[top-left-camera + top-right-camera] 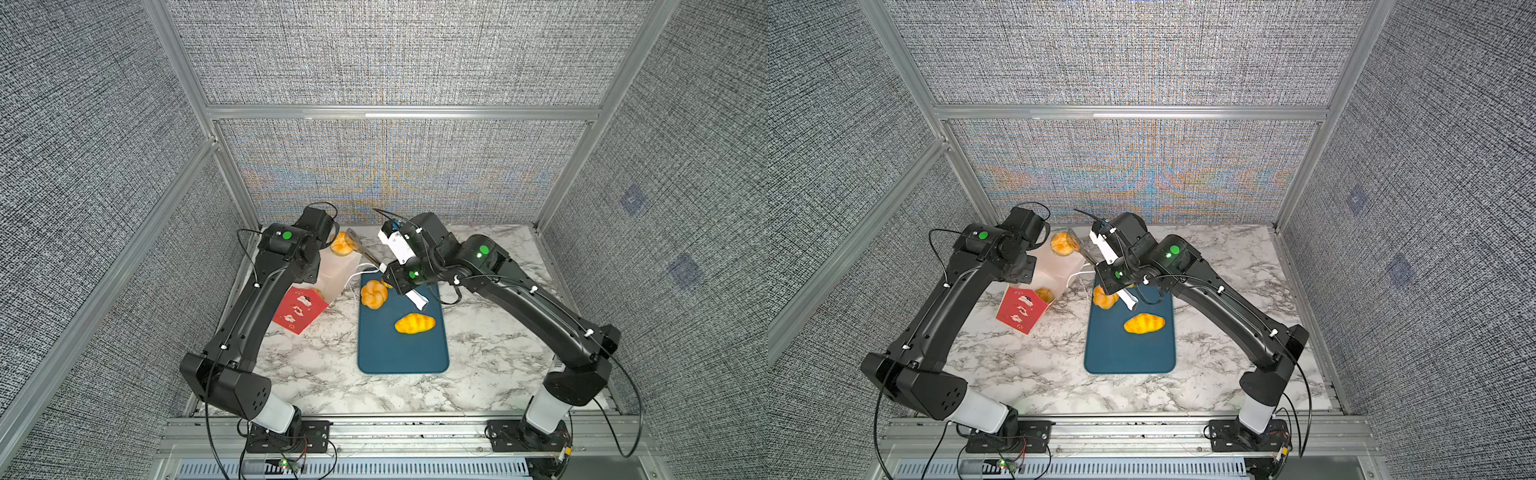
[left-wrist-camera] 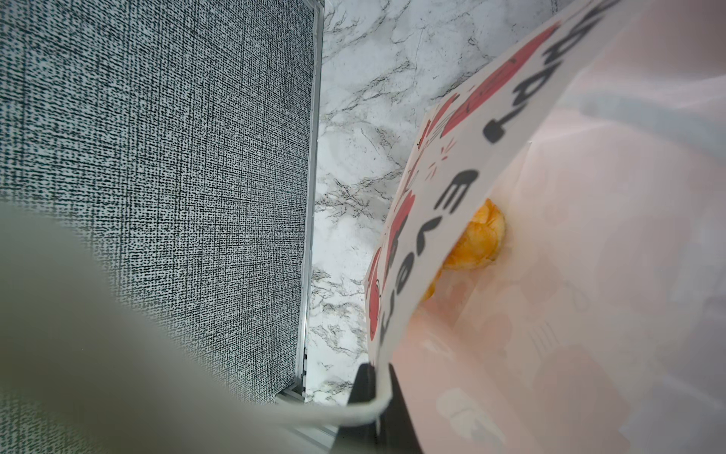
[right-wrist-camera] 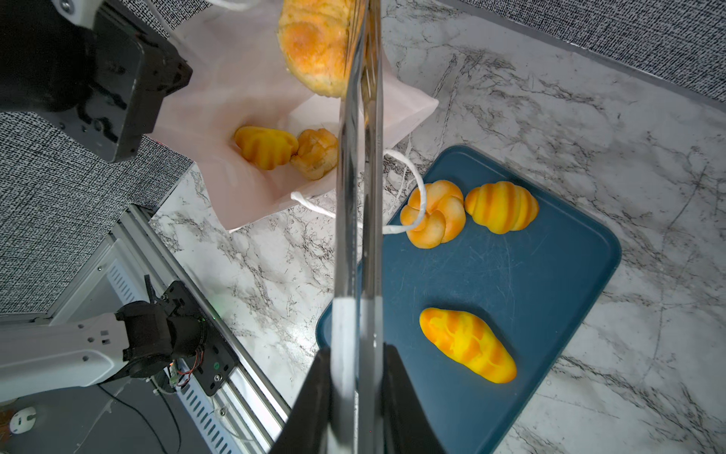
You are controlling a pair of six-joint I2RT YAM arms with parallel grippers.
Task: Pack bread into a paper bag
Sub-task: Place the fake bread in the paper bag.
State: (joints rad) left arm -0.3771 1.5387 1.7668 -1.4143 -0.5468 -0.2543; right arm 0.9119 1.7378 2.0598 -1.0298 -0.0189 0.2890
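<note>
Left pincer [image 2: 379,387]: clenched on the rim of the bag [image 2: 424,220], beside a cord handle [image 2: 334,416].
Bag: on the worktop [image 1: 324,374], mouth open; inside, a ridged piece [image 3: 265,147] touches a knotted piece [image 3: 316,153].
Bun [image 1: 343,244]: above the bag's mouth, pinched in tongs [image 3: 359,196].
Right pincer [image 3: 355,393]: clenched on the tongs, just right of the bag.
Tray [image 1: 403,353]: right of the bag, with a knot roll [image 3: 432,214] just beside a croissant [image 3: 501,206], a second croissant [image 3: 467,346] apart.

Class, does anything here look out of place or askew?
Yes: the loose cord handle of the bag trails out toward the tray and, in the right wrist view, crosses the knot roll. It might snag when that roll is lifted; whether it touches cannot be told.
</note>
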